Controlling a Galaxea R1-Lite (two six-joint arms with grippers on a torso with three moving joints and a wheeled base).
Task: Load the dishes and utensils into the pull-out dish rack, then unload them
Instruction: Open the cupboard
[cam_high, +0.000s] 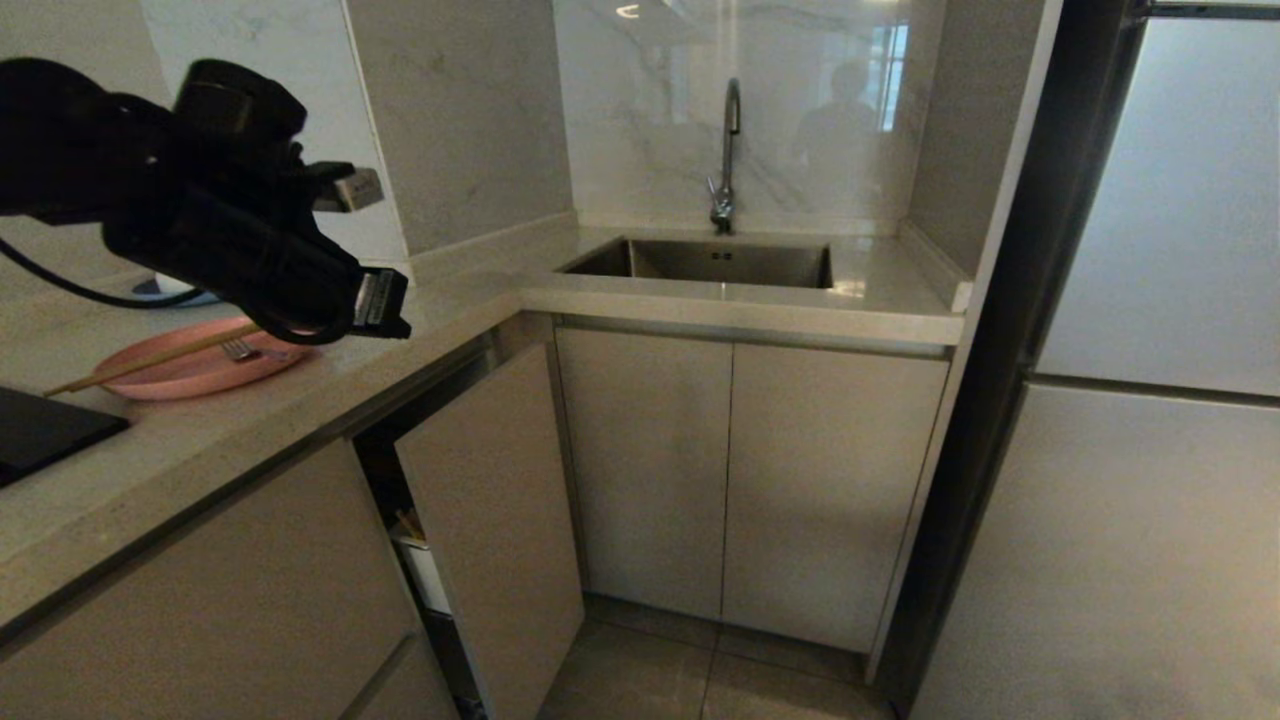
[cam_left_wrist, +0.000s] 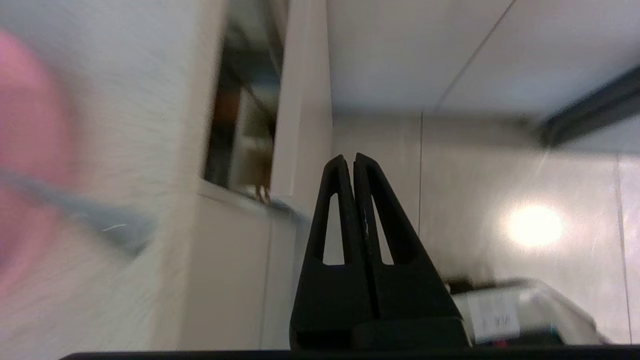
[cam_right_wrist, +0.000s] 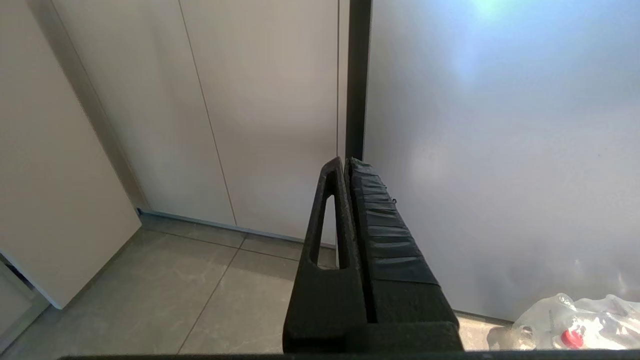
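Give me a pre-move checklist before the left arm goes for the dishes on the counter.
1. Left gripper empty and shut: ok.
2. Pink plate on the counter, unobstructed: ok.
3. Chopsticks and fork resting on the plate: ok.
4. Blue-grey bowl located: cannot tell, the left arm hides that part of the counter.
5. Pull-out dish rack drawn out enough to load: not ok, its door front stands only slightly out.
6. Right gripper parked well above the floor, shut, clear of the work: ok.
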